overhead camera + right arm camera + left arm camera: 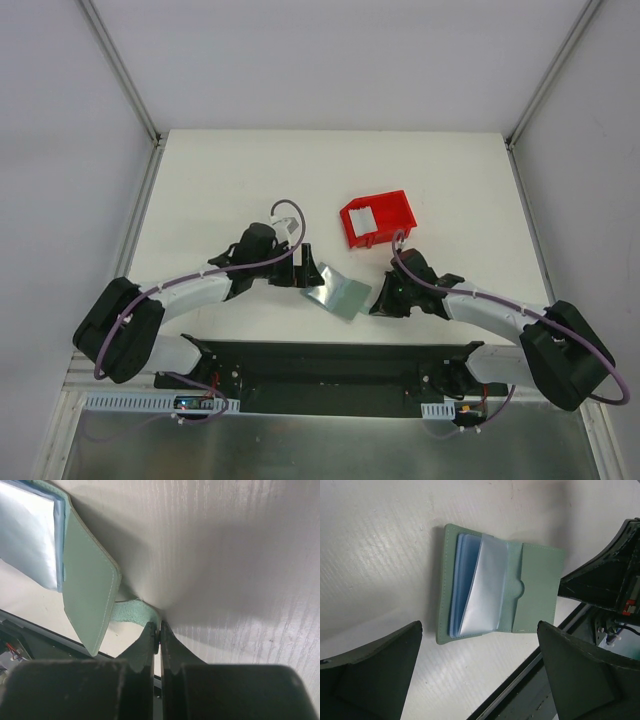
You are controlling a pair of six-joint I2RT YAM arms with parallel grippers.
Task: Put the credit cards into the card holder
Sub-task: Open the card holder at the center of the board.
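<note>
grey-green card holder (pixel 500 587) open on table (pixel 230 170), left fingers (pixel 375 675) spread wide, right fingers (pixel 142 652) pinching what seems its strap (pixel 131 614)

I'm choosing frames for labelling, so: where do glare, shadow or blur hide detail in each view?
Top view: even light, sharp, only a pale sheen on the wallet. Left wrist view: the clear sleeve glares whitish; the fingers of the left tool are dark and soft. Right wrist view: a shadow lies on the table beyond the right tool, whose near fingers blur.
</note>
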